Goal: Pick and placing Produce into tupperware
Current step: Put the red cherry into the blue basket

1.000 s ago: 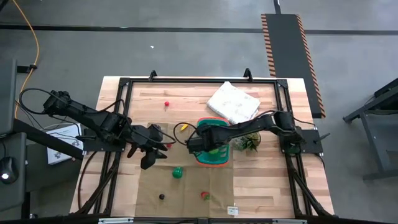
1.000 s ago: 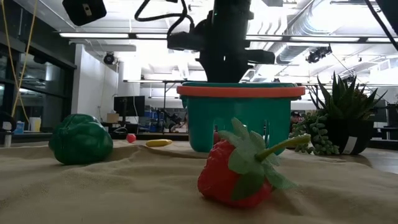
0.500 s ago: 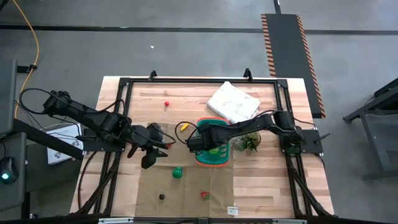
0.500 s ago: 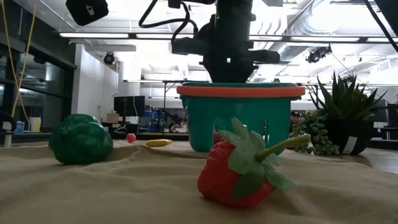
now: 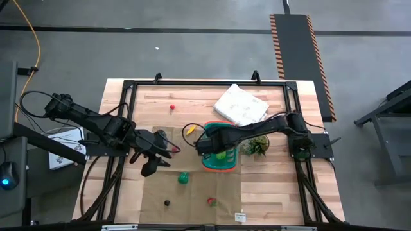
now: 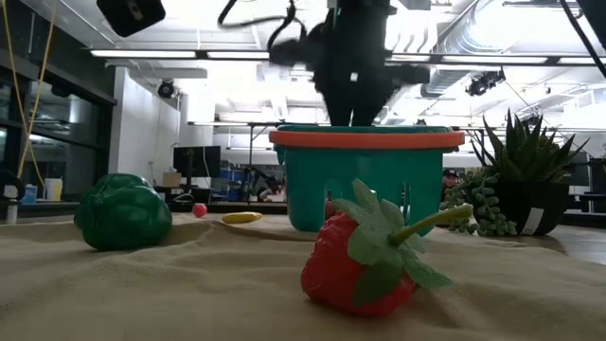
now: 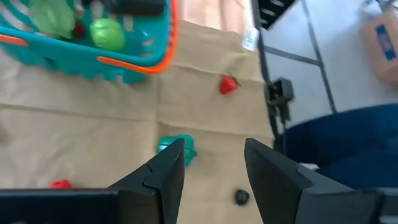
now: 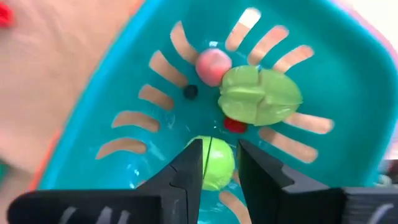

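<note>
Teal plastic marks the basket (image 5: 219, 154) at the table's centre in the high view; the right gripper (image 5: 205, 146) hangs over its interior, and the left gripper (image 5: 149, 168) hovers over the brown cloth (image 5: 192, 192).

Low view: a strawberry (image 6: 365, 256) lies before the basket.

Left wrist view: fingers (image 7: 168, 168) parted, empty.

Right wrist view: fingers (image 8: 193, 165) slightly parted above a round green piece (image 8: 214, 163), gripping nothing.
</note>
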